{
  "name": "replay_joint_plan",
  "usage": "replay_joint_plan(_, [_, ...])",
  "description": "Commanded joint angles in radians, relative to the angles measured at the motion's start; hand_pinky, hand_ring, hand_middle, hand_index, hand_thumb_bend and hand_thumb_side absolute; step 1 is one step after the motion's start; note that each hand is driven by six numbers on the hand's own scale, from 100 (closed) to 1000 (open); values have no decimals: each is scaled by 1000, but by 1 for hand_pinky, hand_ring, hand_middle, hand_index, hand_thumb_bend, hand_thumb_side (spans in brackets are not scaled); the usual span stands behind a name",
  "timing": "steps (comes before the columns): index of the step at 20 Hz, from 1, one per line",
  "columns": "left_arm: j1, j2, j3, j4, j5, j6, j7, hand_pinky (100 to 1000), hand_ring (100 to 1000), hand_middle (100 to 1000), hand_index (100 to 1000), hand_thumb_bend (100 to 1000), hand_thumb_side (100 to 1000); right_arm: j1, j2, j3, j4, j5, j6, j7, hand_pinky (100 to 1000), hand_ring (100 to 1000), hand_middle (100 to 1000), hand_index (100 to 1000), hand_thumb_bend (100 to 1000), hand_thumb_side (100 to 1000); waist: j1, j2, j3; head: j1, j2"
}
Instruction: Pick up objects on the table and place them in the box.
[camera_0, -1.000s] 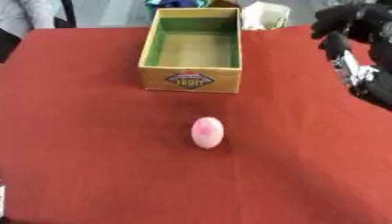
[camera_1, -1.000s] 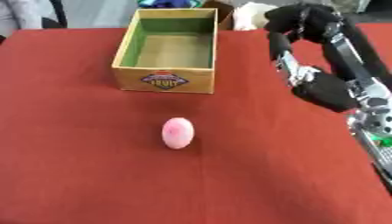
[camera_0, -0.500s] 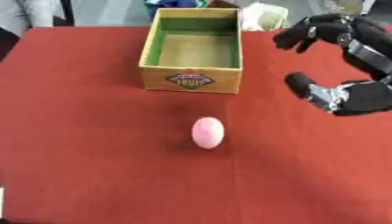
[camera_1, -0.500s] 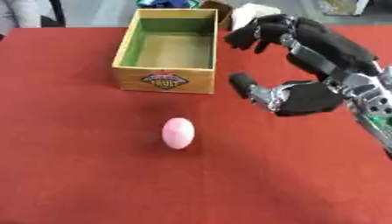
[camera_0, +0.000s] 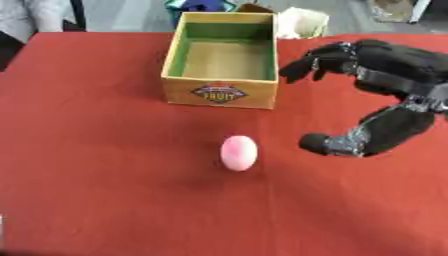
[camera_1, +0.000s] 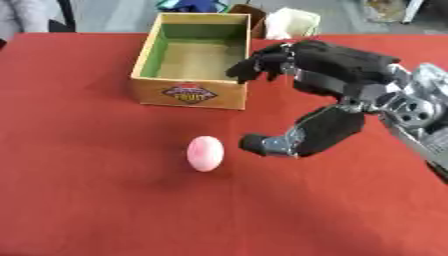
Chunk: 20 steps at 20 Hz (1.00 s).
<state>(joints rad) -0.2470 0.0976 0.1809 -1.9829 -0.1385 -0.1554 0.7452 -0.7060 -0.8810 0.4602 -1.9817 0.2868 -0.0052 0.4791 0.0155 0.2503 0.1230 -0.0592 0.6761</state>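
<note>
A pink ball (camera_0: 239, 152) lies on the red table (camera_0: 105, 190), in front of an open yellow box (camera_0: 224, 59) with green inner walls and a label on its front. The box looks empty inside. My right hand (camera_1: 337, 95) comes in from the right, black, fingers spread and thumb stretched toward the pink ball, a short gap to its right and above the cloth. It is open and holds nothing. My left hand does not show in either view.
Beyond the table's far edge sit a pale bag (camera_0: 302, 22) and a blue thing (camera_0: 201, 5). A person's sleeve (camera_0: 31, 17) shows at the top left. Red cloth spreads wide to the left and front.
My right hand has swung in from the far right and down toward the pink ball, opening wide. The ball and the box have stayed put.
</note>
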Motion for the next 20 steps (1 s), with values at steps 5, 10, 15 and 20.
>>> replay_joint_plan(5, [-5,24,-6,-17,5,-2,-9,443,386,405,489,127,863,-84,74,71,-18,53,134,169,760,870,833,985,476,580,-2,-25,3,-11,0])
replay_joint_plan(10, [-4,24,-12,-17,9,-2,-15,444,386,405,488,126,862,-119,133,99,-18,113,238,193,751,867,840,991,486,577,-3,-27,3,-13,-2])
replay_joint_plan(15, [-4,23,-13,-17,11,-3,-18,443,386,406,488,125,861,-130,175,136,-18,155,327,203,766,883,854,995,507,544,-3,-28,6,-17,-5])
replay_joint_plan(20, [-3,21,-15,-17,13,-2,-21,444,386,406,487,127,861,-121,203,150,-18,196,391,219,765,882,853,992,504,531,-2,-26,7,-18,-7])
